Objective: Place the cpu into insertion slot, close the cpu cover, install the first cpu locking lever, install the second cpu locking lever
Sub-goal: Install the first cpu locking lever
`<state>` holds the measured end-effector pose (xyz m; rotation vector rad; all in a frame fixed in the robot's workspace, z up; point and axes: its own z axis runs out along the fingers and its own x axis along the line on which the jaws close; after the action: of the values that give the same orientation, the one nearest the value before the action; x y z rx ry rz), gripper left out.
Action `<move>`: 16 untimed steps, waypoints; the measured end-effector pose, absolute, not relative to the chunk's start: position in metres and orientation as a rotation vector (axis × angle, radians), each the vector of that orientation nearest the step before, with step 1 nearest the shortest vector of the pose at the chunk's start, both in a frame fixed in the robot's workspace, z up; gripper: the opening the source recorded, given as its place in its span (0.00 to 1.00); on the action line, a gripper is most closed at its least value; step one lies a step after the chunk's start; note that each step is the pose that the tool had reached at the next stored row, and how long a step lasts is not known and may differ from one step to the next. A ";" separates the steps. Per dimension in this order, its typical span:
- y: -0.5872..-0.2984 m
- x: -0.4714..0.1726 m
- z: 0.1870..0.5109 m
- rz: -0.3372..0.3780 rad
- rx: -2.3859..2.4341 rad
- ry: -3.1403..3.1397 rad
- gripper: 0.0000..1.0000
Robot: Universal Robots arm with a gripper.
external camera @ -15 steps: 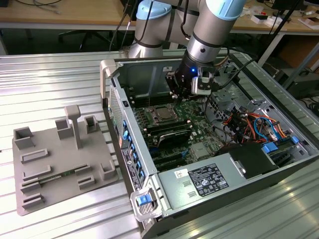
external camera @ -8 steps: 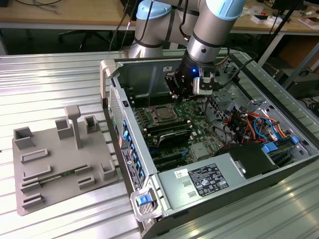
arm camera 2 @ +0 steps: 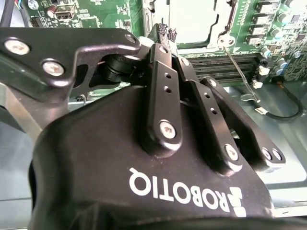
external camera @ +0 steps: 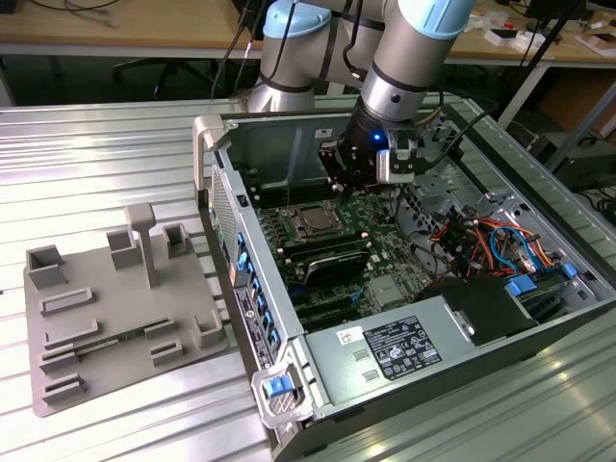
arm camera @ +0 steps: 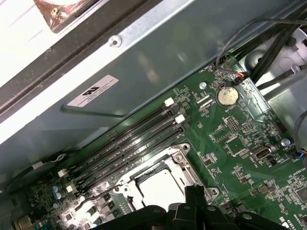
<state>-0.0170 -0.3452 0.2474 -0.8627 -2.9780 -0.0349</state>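
My black two-finger gripper (arm camera 2: 167, 32) hangs low over the green motherboard (arm camera: 240, 153), fingers pressed together on nothing, just beside the square silver-rimmed insertion slot (arm camera: 181, 152). The small flat silvery cpu (arm camera: 160, 188) lies in that slot, and the thin silvery frame-shaped cpu cover (arm camera: 184, 173) seems folded down around it, though glare leaves me unsure

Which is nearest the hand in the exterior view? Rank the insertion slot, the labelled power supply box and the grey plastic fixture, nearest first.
1. Insertion slot: on the green board, just beside the hand, slightly toward the exterior view's left.
2. Labelled power supply box: inside the case, at its near end.
3. Grey plastic fixture: outside the case on the table, at the exterior view's left.
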 end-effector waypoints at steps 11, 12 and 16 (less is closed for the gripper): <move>-0.345 -0.017 0.247 -0.032 -0.710 -3.017 0.11; -0.345 -0.017 0.247 -0.032 -0.702 -3.019 0.11; -0.345 -0.017 0.247 -0.030 -0.656 -3.029 0.11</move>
<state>-0.0170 -0.3452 0.2474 -0.6555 -3.0289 -0.0305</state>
